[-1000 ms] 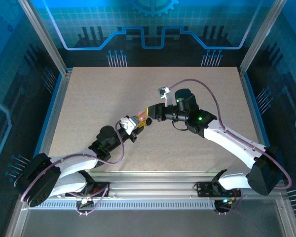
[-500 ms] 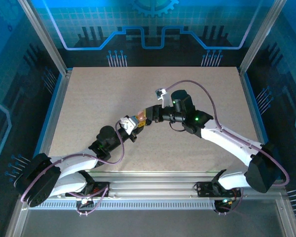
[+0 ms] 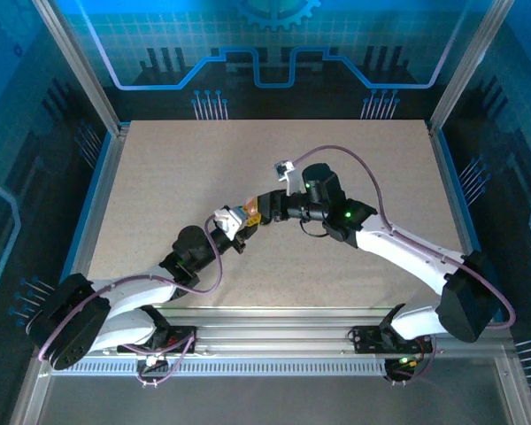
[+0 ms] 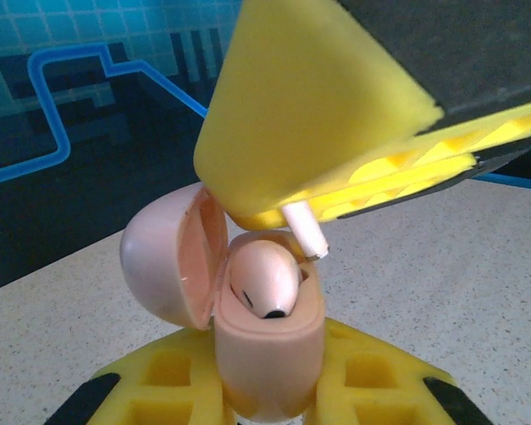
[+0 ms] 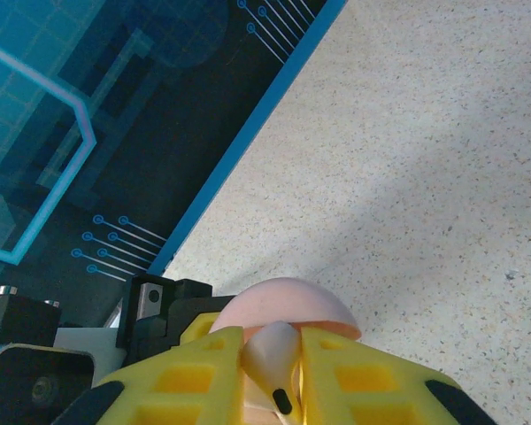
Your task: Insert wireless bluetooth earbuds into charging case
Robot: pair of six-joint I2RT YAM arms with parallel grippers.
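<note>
The charging case (image 4: 267,363) is pale pink and stands upright with its lid (image 4: 164,266) swung open to the left. My left gripper (image 4: 267,394) is shut on the case's body. One pink earbud (image 4: 264,279) sits in the case's near slot. My right gripper (image 5: 273,376) is shut on a second, whitish earbud (image 5: 274,354). Its stem (image 4: 305,232) points down at the case's far slot, right at the rim. In the top view the two grippers meet mid-table, left (image 3: 233,223) and right (image 3: 260,211), with the case (image 3: 246,212) between them.
The speckled beige table (image 3: 159,177) spreads out on all sides of the grippers. Blue-lit enclosure walls and metal frame posts (image 3: 80,62) ring the table. The right arm's cable (image 3: 363,168) loops above its wrist.
The right arm has moved left and brought its earbud over the open case. The left arm and the case have stayed still.
</note>
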